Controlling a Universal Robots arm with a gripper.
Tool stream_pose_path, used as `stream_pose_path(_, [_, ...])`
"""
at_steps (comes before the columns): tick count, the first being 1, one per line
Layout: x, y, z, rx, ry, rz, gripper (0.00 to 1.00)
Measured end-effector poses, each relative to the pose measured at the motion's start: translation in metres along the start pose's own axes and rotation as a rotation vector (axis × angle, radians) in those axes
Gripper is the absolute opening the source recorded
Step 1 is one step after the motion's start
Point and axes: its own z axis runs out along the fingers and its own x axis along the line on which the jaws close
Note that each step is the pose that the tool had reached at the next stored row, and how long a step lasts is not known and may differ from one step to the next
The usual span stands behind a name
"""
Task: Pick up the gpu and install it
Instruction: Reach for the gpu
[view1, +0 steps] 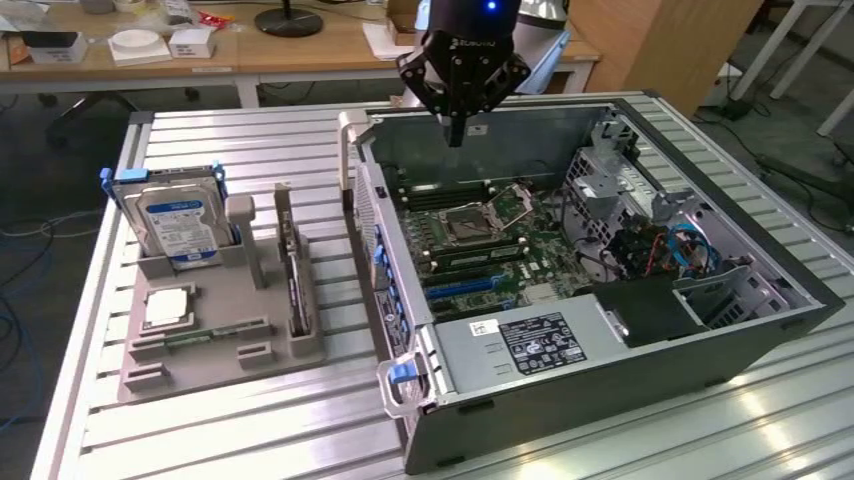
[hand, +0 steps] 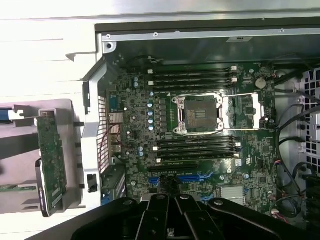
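Best to part the shut, empty black gripper (view1: 457, 135) and square up over the thin green gpu card (view1: 296, 285), edgewise in the grey plastic holder (view1: 200, 362) near the bench (view1: 240, 140) edge.

The slatted table (view1: 227, 140), perhaps aluminium, bears a grey parts holder (view1: 200, 372) and, beside it, an open computer case (view1: 601, 390)

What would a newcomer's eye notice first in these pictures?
The open computer case lies on the exterior view's right, its green motherboard exposed. The black gripper hangs shut and empty above the motherboard. On the exterior view's left, the gpu stands edge-on in a grey holder beside a hard drive.
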Motion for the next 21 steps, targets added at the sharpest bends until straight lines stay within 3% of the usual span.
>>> stream_pose_path(21, [0.027,-0.002,-0.0006,0.0,0.0,0.0,0.1])
